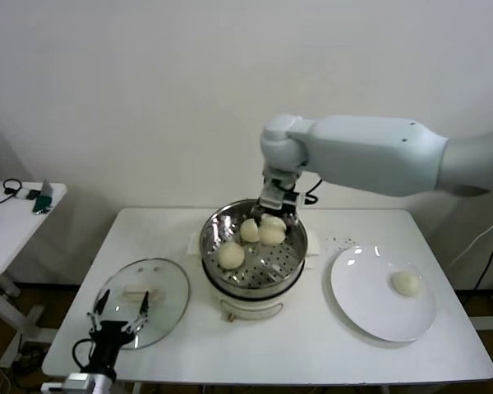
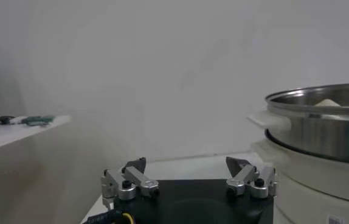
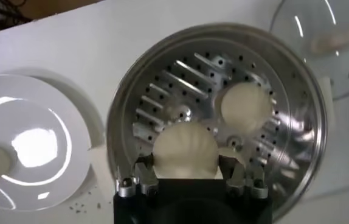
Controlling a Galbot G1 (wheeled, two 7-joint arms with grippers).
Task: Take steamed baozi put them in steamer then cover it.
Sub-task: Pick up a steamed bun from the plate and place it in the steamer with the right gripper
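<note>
On the far left stands one small side table [image 1: 16, 215] with a few dark items on it. Next comes the white bench [image 1: 296, 345], carrying everything else. At its near left corner the left gripper [image 1: 117, 313] waits low, jaws spread wide and holding nothing, just in front of the one cover [image 1: 144, 300], which lies flat on the bench with its white handle up.

In the middle sits the one steamer [image 1: 253, 250], uncovered, perforated tray showing. The head view counts five steamed baozi [image 1: 231, 255] in all: four inside the steamer (one toward its near left, three close together at the back) and one [image 1: 407, 283] alone on the white plate [image 1: 370, 308] at the right. The right gripper [image 3: 191, 178] reaches down over the back of the steamer, jaws pinching one of the back buns [image 3: 185, 151] from both sides, as the right wrist view shows; whether it touches the tray cannot be told.
</note>
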